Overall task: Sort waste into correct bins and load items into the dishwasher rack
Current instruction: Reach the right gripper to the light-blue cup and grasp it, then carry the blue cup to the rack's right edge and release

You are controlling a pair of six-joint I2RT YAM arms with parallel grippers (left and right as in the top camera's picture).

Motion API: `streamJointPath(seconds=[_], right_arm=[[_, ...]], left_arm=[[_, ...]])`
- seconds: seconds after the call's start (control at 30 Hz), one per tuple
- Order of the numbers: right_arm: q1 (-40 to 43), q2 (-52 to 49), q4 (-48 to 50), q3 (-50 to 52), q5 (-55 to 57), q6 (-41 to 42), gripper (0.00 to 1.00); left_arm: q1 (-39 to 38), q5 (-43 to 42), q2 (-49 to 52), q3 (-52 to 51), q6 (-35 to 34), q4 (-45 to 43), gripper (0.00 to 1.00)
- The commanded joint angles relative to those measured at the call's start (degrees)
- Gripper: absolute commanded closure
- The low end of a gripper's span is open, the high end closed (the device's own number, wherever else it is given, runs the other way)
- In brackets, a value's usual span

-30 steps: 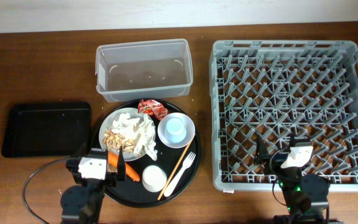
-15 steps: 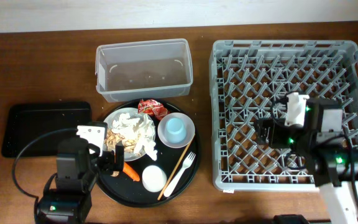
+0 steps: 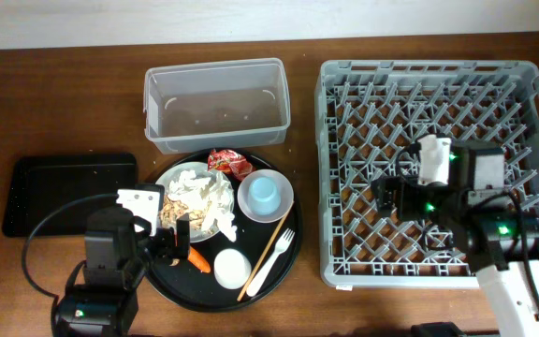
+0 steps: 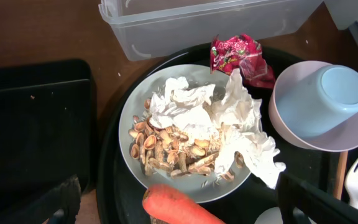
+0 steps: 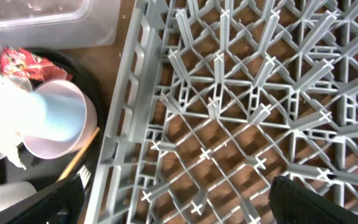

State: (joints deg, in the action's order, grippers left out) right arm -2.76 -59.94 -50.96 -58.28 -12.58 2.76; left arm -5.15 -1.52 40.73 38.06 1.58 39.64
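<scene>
My left gripper (image 3: 174,248) (image 4: 179,202) is open, its fingers wide well above the orange carrot (image 4: 179,206) (image 3: 197,260), not gripping it. Behind the carrot a white plate (image 4: 135,124) holds crumpled tissues (image 4: 235,118) and beige food scraps (image 4: 169,149). A red wrapper (image 4: 238,53) lies beside it. The pale blue cup (image 4: 337,99) stands in a white bowl (image 4: 284,118). My right gripper (image 3: 389,197) (image 5: 179,199) is open and empty over the left part of the grey dishwasher rack (image 3: 438,168) (image 5: 229,112).
All this sits on a round black tray (image 3: 162,290), together with a small white cup (image 3: 232,269), white fork (image 3: 274,260) and chopstick (image 3: 268,248). The clear tub (image 3: 215,105) stands behind it. The shallow black tray (image 3: 68,192) lies to the left.
The right arm rose from the front edge. The left gripper stayed over the carrot and turned. The right gripper moved over the rack and then slightly left.
</scene>
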Motion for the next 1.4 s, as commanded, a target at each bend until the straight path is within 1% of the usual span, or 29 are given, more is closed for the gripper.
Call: streamJointPath(seconds=[0.0, 0.2, 0.27, 0.3, 0.33, 0.4, 0.5, 0.6, 0.73, 0.83, 0.97, 1.0, 1.03, 1.17, 1.23, 1.27, 1.3, 1.33, 1.37], right_arm=[[-8.3, -4.6, -1.0, -7.6, 2.1, -0.9, 0.01], [-22.3, -14.3, -1.6, -16.5, 2.8, -0.9, 0.02], [-24.5, -16.1, -0.9, -16.7, 2.8, -0.8, 0.02], [-26.8, -18.4, -0.2, -16.7, 2.7, -0.4, 0.02], [-28.5, -20.3, 0.4, -16.7, 2.7, -0.4, 0.02], [-31.9, -24.1, 2.3, -16.7, 2.8, -0.2, 0.02], [-34.5, -28.9, 4.8, -16.7, 3.2, 2.2, 0.02], [-35.8, -32.8, 8.0, -16.8, 6.2, 3.3, 0.02], [-37.3, -37.6, 12.0, -16.7, 8.9, 3.5, 0.02], [-38.2, -40.7, 13.4, -16.7, 12.4, 6.4, 0.02], [-38.2, -44.1, 15.5, -16.7, 12.2, 8.7, 0.01], [-38.2, -44.4, 16.0, -16.7, 12.2, 9.8, 0.02], [-38.2, -45.0, 16.1, -16.7, 12.2, 11.2, 0.07], [-39.6, -45.6, 17.2, -16.7, 13.6, 12.8, 0.15], [-39.6, -45.6, 17.2, -16.7, 13.6, 13.4, 0.30], [-39.6, -45.6, 17.2, -16.7, 13.9, 14.3, 0.31], [-39.6, -45.6, 17.1, -16.7, 14.1, 14.9, 0.38], [-39.6, -45.6, 16.7, -16.7, 15.2, 16.3, 0.41], [-39.6, -45.6, 15.9, -16.7, 16.4, 17.3, 0.41]], left_arm=[[0.3, -0.9, -0.3, 1.6, -2.0, -0.1, 0.01], [0.3, -0.9, -0.3, 1.6, -2.1, 2.1, 0.01], [0.3, -0.9, -0.3, 1.6, -2.1, 2.7, 0.01], [0.3, -0.7, -0.3, 2.1, -4.7, 3.4, 0.01], [1.0, -0.7, -0.3, 3.5, -5.5, 4.2, 0.01], [5.1, -0.7, 1.0, 7.7, -5.5, 7.7, 0.01], [12.3, -0.9, 6.6, 13.0, -5.5, 13.7, 0.01], [16.2, -2.7, 14.3, 14.0, -5.5, 17.8, 0.01], [16.3, -4.3, 19.6, 14.0, -5.5, 18.6, 0.01], [16.3, -4.3, 19.6, 14.0, -5.5, 18.6, 0.01], [16.3, -4.3, 19.6, 14.0, -5.5, 18.6, 0.01], [16.3, -4.3, 19.6, 14.0, -5.5, 18.8, 0.01], [16.3, -4.3, 19.6, 14.0, -5.5, 18.8, 0.01], [16.3, -4.3, 19.6, 14.0, -5.5, 19.2, 0.01], [16.3, -4.3, 19.6, 14.0, -5.5, 19.5, 0.01], [16.3, -4.3, 19.6, 14.0, -5.5, 19.6, 0.01], [16.3, -4.3, 19.6, 14.0, -5.5, 19.6, 0.01], [16.3, -4.3, 19.6, 14.0, -5.5, 19.7, 0.01], [16.3, -4.3, 19.6, 14.0, -5.4, 19.6, 0.01]])
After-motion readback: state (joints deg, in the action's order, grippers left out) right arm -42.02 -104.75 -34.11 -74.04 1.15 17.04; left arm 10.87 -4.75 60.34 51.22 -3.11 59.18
